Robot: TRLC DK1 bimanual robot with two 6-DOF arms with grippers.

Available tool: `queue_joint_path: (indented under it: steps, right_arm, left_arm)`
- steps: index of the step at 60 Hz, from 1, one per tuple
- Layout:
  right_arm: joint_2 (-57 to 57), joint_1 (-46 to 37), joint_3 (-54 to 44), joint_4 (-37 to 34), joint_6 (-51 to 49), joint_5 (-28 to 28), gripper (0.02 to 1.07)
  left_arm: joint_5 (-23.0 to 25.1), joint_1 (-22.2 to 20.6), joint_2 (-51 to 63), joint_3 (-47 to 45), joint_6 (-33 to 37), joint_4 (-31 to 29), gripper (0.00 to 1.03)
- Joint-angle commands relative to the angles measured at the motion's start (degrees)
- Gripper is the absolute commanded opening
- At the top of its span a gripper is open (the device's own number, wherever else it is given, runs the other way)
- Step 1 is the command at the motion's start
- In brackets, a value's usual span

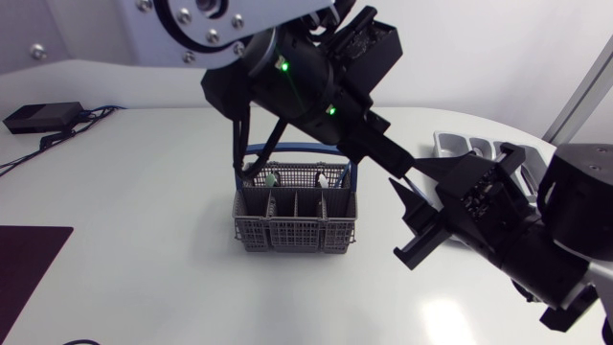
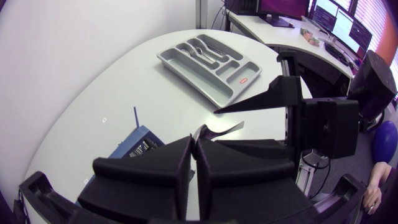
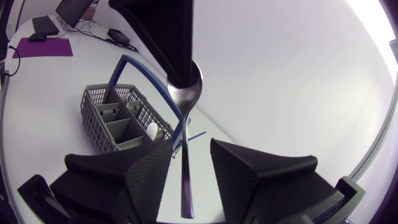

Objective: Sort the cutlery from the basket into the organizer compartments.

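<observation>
Two grippers are met over the table (image 1: 144,192) in what is judged to be a handover. Nearest, at 4 o'clock from the basket in the head view, the right gripper (image 3: 191,149) is held with its fingers spread. The handle of a spoon (image 3: 185,93) is seen running down between them, and no contact with both pads can be made out, so nothing is grasped by it yet.

The spoon is hung bowl uppermost, and the tip of its bowl is pinched by the left gripper (image 2: 193,149), whose fingers are clenched on it. That arm is stretched across the basket towards 4 o'clock.

Further off, the basket (image 1: 295,222) is stood at the table's middle, with some pale-ended pieces left in its far compartments. The organizer (image 2: 189,74) is laid at 2 o'clock from it, well apart.

The spoon is judged stiff, light and slippery, being polished metal. Its handle is thin, so it could be swung about a narrow grip. It is best taken midway along the handle, with the pads pressed on the flat faces, before the bowl is let go.
</observation>
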Motion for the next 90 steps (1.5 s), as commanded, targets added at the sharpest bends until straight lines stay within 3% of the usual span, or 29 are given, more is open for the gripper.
queue_joint_path:
  steps: [1,10,26,33,55,61,71,74,81,90]
  right_arm:
    - [0.62,0.73,-1.37,1.43,-1.62,1.17,0.46]
    - [1.23,0.99,-1.02,1.87,-1.79,1.61,0.29]
    - [2.99,2.22,-0.93,2.75,-2.32,3.54,0.26]
    - [4.31,2.22,-0.66,2.83,-2.32,3.8,0.12]
    - [5.54,2.13,-0.4,2.13,-2.23,3.8,0.08]
    - [5.27,2.22,-0.4,1.52,-2.23,3.63,0.08]
    - [3.69,2.04,-0.49,-0.68,-2.32,2.66,0.08]
    - [2.99,1.69,-0.58,-1.65,-2.32,1.87,0.08]
    - [0.27,-0.59,-1.37,-4.55,-2.41,-0.68,0.08]
    - [-2.46,-9.82,-2.16,-8.42,-3.73,-9.55,0.08]
  left_arm:
    - [0.75,0.29,1.39,2.68,-1.91,-0.7,0.04]
    - [0.93,0.29,2.27,3.03,-2.18,-1.05,0.04]
    - [0.84,0.64,4.03,3.65,-2.27,-1.93,0.04]
    - [0.93,0.73,4.38,3.91,-2.27,-2.11,0.04]
    - [1.45,0.82,4.56,4.09,-2.62,-2.28,0.06]
    - [1.37,0.73,4.47,4.09,-2.62,-2.46,0.27]
    - [1.37,2.13,2.89,4.97,-2.53,-2.02,0.87]
    - [1.37,2.84,2.36,4.88,-2.53,-1.58,0.98]
    - [1.28,5.12,-0.02,4.18,-2.44,0.27,0.99]
    - [0.05,8.11,-3.09,1.98,-1.39,1.5,0.99]
